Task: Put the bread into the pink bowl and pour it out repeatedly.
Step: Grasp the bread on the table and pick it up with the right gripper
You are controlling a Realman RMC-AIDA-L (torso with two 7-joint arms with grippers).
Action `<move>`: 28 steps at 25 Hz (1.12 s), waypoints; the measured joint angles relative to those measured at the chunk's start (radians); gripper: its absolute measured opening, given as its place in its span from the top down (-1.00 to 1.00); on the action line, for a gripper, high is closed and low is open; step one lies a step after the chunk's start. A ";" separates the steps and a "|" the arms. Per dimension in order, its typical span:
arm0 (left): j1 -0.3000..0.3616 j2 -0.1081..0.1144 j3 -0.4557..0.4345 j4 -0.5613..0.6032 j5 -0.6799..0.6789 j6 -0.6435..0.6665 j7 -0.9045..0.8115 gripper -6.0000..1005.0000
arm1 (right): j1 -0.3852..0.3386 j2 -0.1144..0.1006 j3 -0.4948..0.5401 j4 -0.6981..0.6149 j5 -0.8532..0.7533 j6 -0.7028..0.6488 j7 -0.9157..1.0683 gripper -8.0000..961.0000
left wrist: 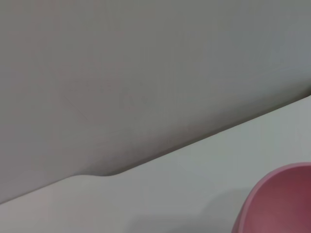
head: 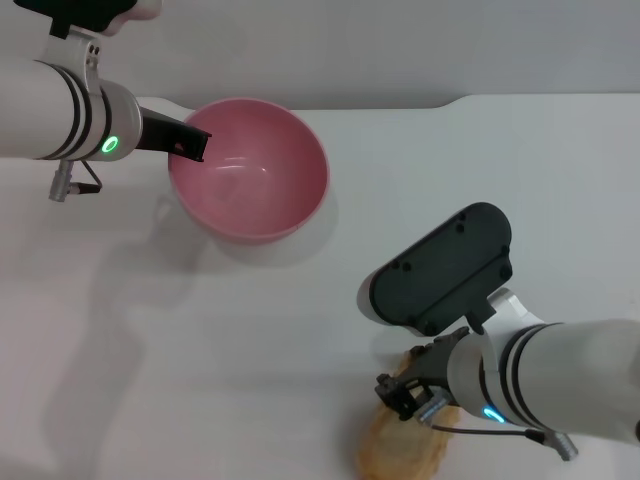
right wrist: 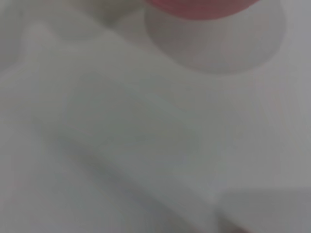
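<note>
Bread lies on the white table at the near edge of the head view, plain tan side showing, partly hidden under the right arm's wrist. Right gripper sits low directly over the loaf's upper end, touching or nearly so; its fingers are partly open, but whether they are closed on the bread I cannot tell. Pink bowl is up off the table, upright and empty, well apart from the bread, toward the far left near the table's back edge. Left gripper has dark fingers at the bowl's left rim, one reaching over the lip; closed on the rim or not, cannot tell. Bare table lies between bowl and bread. Left wrist view catches the bowl's rim and the table's far edge against a grey wall.
</note>
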 joint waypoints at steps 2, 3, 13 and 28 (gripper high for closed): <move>0.001 0.000 0.000 0.000 0.000 0.000 0.001 0.91 | 0.001 0.000 0.000 -0.004 -0.005 0.004 -0.001 -0.05; 0.002 0.000 0.000 0.000 0.000 0.000 0.001 0.91 | 0.001 0.000 0.001 -0.007 -0.008 0.005 -0.002 -0.02; 0.005 0.000 0.000 0.000 0.000 0.000 0.005 0.91 | -0.009 -0.001 0.023 -0.092 -0.065 0.040 -0.016 0.19; 0.001 -0.001 0.000 0.000 0.000 0.001 0.009 0.91 | -0.010 -0.003 0.032 -0.165 -0.096 0.059 -0.024 0.48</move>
